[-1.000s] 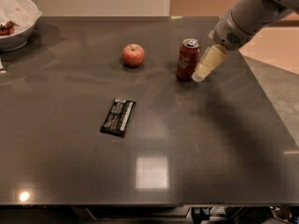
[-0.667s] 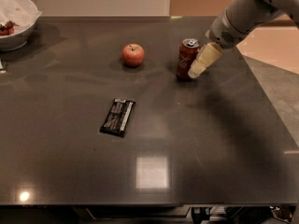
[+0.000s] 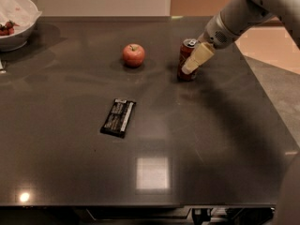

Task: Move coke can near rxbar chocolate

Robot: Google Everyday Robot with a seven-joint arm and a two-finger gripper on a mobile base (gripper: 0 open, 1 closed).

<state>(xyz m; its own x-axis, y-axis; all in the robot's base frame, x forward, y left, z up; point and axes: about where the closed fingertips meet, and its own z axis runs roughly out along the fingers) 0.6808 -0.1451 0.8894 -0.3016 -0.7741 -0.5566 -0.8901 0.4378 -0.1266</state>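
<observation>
**First inspector:** We begin with the gripper (image 3: 194, 63). Where do we record it?

**Second inspector:** At the far right part of the dark table (image 3: 211, 144), at the end of the grey arm (image 3: 234, 20) that reaches in from the upper right corner. Its pale end lies across the right side of the coke can (image 3: 185, 55) and overlaps the can's body in this view.

**First inspector:** Is it clamped on the can or open?

**Second inspector:** We cannot tell. The contact side is hidden from us, so we make no finding there.

**First inspector:** And the can itself?

**Second inspector:** Roughly upright, silver top visible, its base appearing to rest on the table. The red apple (image 3: 133, 55) sits to its left, near it but apart.

**First inspector:** Position of the rxbar chocolate (image 3: 118, 117)?

**Second inspector:** We find it lying flat towards the middle of the table, nearer the camera and to the left, well apart from the can. It is set at a slight slant and touches nothing else.

**First inspector:** Anything further?

**Second inspector:** A white bowl (image 3: 21, 34) at the far left corner, holding some red pieces we cannot identify.
</observation>
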